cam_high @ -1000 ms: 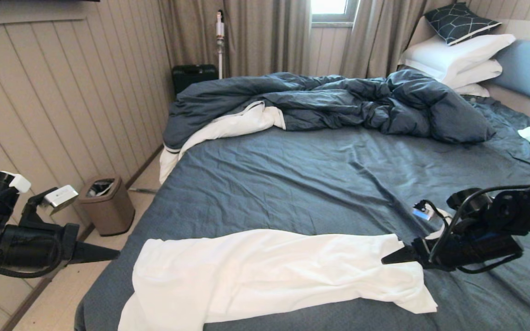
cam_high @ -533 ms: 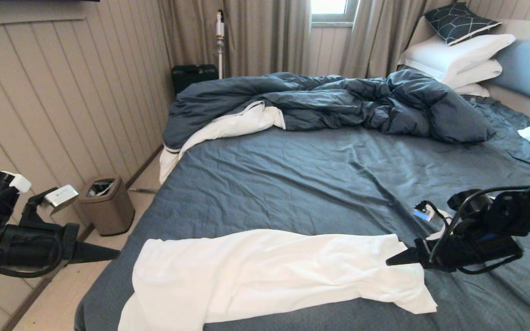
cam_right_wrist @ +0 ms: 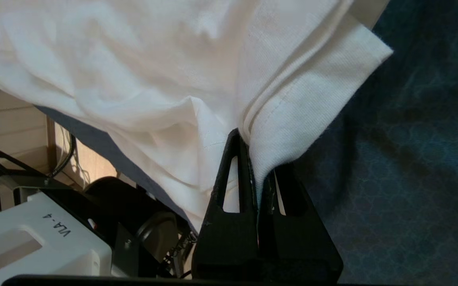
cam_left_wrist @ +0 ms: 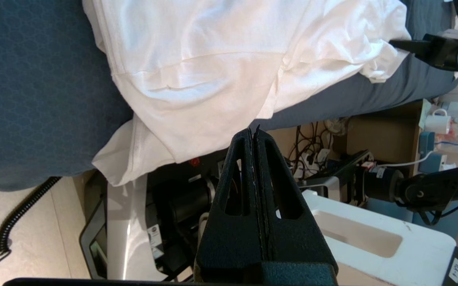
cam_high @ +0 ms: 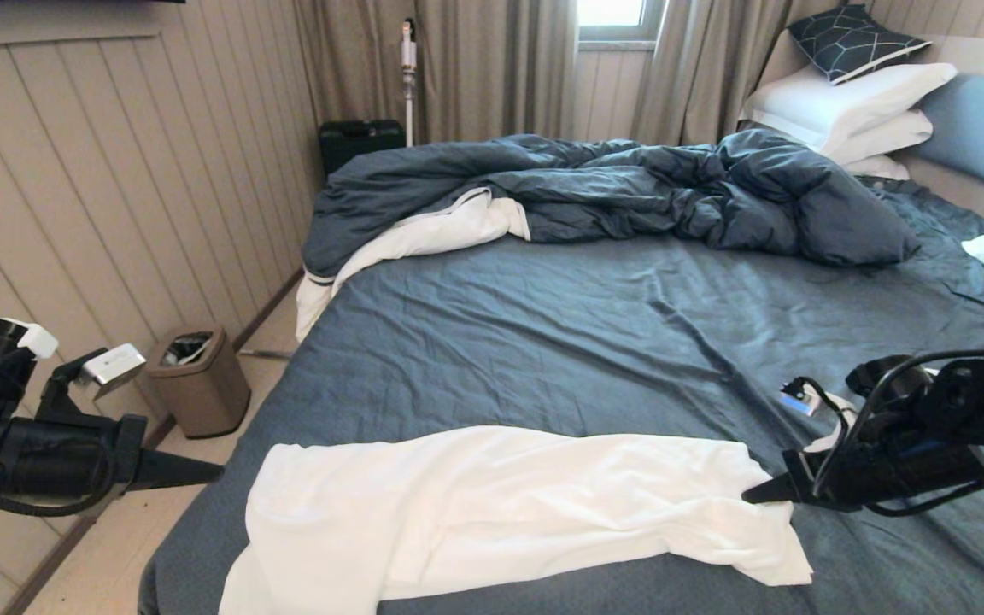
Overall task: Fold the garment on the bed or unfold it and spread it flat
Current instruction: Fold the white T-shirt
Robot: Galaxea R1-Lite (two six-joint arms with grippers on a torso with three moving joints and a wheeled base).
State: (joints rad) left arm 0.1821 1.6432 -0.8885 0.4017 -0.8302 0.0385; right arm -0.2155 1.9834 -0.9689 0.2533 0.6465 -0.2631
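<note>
1. White cotton fills the space ahead of the right gripper (cam_right_wrist: pixel 253 159): its fingers are pinched tight on a hemmed edge of the garment (cam_high: pixel 509 504), with several layers bunched between them.
2. The garment lies as a long crumpled band across the near part of the bed (cam_high: pixel 594 342), and its far end from those fingers spills over the near edge of the mattress.
3. The pinch looks deep, with cloth well down between the fingers. A quick pull should not easily slide the hem out, judging by how much cloth sits inside the grip.
4. Risk: more than one layer is caught, so lifting may drag a fold along instead of opening it.
5. Risk: the overhanging end could slip further off the bed if the cloth is tugged toward the near edge.
6. The left gripper (cam_left_wrist: pixel 255 137) hangs with its fingers pressed together on nothing, off the side of the bed, its tips just short of the overhanging white corner.
7. Open room: beyond the right fingers lies a broad stretch of bare dark sheet, up to the rumpled duvet (cam_high: pixel 629 192). Behind them the mattress edge is close.
</note>
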